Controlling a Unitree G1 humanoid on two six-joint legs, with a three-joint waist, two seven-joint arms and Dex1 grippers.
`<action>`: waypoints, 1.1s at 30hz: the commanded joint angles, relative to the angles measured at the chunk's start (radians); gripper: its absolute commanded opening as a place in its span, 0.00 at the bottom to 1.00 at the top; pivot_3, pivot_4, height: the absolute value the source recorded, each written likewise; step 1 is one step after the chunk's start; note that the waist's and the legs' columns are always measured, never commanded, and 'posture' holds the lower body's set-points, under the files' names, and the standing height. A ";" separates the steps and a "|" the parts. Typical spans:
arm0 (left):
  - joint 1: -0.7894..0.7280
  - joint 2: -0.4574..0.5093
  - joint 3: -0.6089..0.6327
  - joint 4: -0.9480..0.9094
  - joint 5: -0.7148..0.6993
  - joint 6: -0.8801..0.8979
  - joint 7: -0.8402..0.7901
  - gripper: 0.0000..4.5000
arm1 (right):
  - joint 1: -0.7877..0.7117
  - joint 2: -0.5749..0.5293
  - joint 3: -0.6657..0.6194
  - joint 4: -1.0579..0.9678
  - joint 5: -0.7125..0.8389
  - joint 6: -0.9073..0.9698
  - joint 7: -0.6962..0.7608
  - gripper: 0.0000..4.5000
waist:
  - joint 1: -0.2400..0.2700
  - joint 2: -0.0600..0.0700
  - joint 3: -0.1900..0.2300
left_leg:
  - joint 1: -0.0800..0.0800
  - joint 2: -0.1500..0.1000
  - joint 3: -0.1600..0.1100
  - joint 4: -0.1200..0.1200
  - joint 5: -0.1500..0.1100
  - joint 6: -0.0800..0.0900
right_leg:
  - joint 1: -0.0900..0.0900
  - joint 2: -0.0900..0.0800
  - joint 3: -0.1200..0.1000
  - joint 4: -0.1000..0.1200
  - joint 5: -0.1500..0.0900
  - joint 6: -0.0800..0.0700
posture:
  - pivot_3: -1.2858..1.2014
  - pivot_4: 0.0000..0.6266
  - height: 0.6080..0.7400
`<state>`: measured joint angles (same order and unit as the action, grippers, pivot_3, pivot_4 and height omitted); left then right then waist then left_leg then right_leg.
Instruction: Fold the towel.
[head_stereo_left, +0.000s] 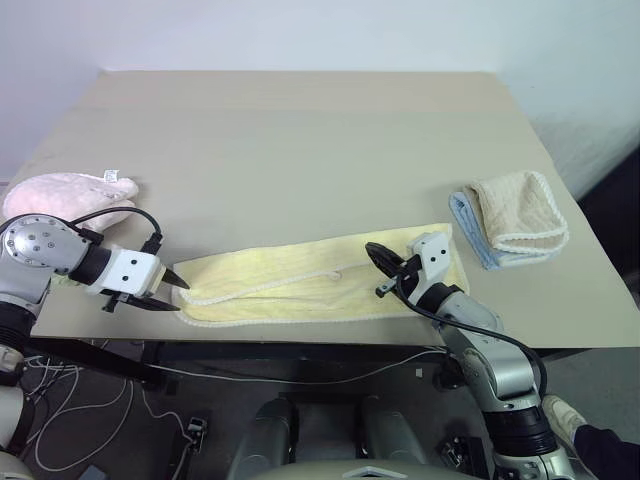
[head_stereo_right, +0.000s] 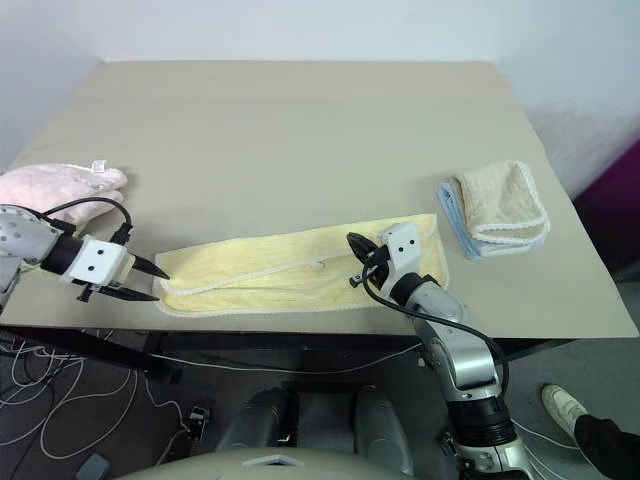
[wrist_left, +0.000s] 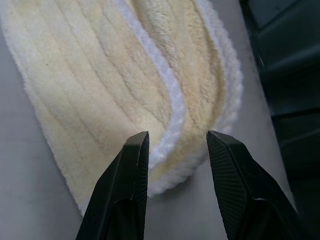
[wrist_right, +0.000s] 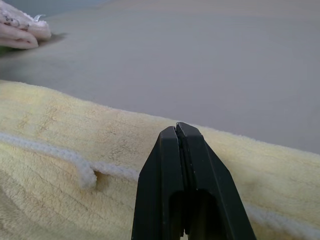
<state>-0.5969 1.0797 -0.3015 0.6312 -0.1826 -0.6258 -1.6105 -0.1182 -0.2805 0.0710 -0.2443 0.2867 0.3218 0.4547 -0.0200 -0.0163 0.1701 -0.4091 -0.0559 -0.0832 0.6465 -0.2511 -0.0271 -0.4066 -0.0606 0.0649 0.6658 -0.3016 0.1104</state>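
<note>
The pale yellow terry towel (head_stereo_left: 325, 285) lies folded lengthwise into a long strip along the near edge of the beige table (head_stereo_left: 300, 140), its white stitched hem running down the middle of the strip.

The left gripper (head_stereo_left: 172, 290) hangs at the towel's left end, just off the table's near-left corner. Its arm comes in from the left with the wrist bent, so the black fingers point to the right and steeply down at the cloth. In the left wrist view the two fingers (wrist_left: 125, 190) stand apart — the rounded end of the towel, with its curling hem, lies in the gap between their tips. Whether the tips touch the pile cannot be told.

The right gripper (head_stereo_left: 377, 255) is held over the right part of the strip, its forearm rising from below and the fingers roughly level, aimed leftward along the towel. The right wrist view shows its fingers (wrist_right: 182, 165) pressed flat together (nothing between them).

A fluffy pink towel (head_stereo_left: 65, 195) sits at the table's left edge. A beige folded towel with a white scalloped edge (head_stereo_left: 520, 215) rests on a light blue cloth (head_stereo_left: 470, 222) at the right.
</note>
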 joint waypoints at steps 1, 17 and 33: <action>-0.026 -0.025 0.024 0.037 0.045 -0.071 0.004 0.42 | -0.012 0.007 -0.003 -0.035 -0.003 -0.010 -0.005 0.00 | 0.001 0.000 0.000 | 0.000 0.000 0.000 0.000 0.000 0.000 | 0.000 0.000 0.000 0.000 0.000 0.000 | 0.52 0.24 1.00; -0.073 -0.091 0.050 0.139 0.123 -0.151 0.066 0.22 | -0.022 0.005 -0.008 -0.030 -0.004 -0.011 -0.005 0.00 | -0.001 0.000 0.000 | 0.000 0.000 0.000 0.000 0.000 0.000 | 0.000 0.000 0.000 0.001 0.000 0.000 | 0.52 0.24 1.00; -0.077 -0.109 0.192 0.028 -0.029 0.237 0.090 0.00 | -0.029 -0.066 -0.017 -0.036 -0.041 -0.023 0.024 0.00 | -0.001 0.000 0.000 | 0.000 0.000 0.000 0.001 0.000 0.000 | 0.000 0.000 0.000 0.001 0.000 0.000 | 0.52 0.24 1.00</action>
<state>-0.6486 0.9496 -0.1675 0.6918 -0.1667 -0.4679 -1.5341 -0.1285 -0.3191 0.0710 -0.2436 0.2661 0.3199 0.4653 -0.0207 -0.0166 0.1699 -0.4091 -0.0563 -0.0834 0.6479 -0.2511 -0.0269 -0.4063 -0.0603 0.0644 0.6667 -0.3016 0.1105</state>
